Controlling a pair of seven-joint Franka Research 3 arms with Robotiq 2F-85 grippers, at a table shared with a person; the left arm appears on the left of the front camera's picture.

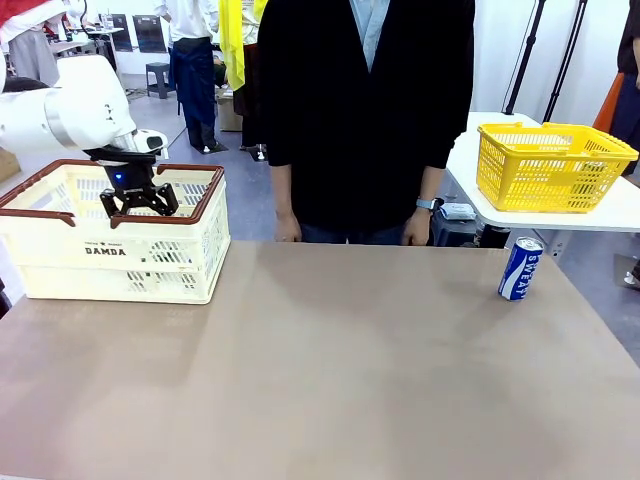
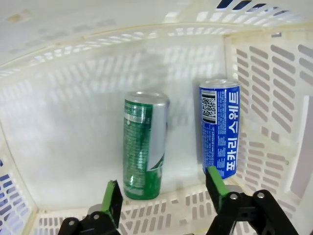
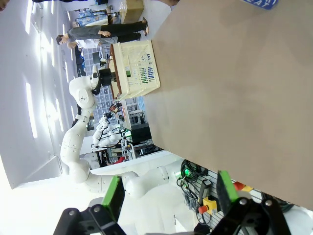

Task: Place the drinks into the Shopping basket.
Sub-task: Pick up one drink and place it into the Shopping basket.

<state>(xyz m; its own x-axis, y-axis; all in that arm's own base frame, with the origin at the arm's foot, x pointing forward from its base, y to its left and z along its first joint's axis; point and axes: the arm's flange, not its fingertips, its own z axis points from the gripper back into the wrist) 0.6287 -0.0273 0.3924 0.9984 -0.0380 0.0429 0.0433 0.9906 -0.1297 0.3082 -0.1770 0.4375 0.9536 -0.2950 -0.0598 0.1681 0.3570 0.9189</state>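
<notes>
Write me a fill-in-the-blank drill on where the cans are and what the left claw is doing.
In the cream basket, the green can sits beside a second can coloured ___. The left claw above them has its jaws ___. A third can, marked SWEAT, stands outside the basket on the ___.
Missing words: blue; open; table.

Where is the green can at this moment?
In the left wrist view, the green can is inside the cream basket, beside the blue can, just beyond the open left pincer.
</notes>
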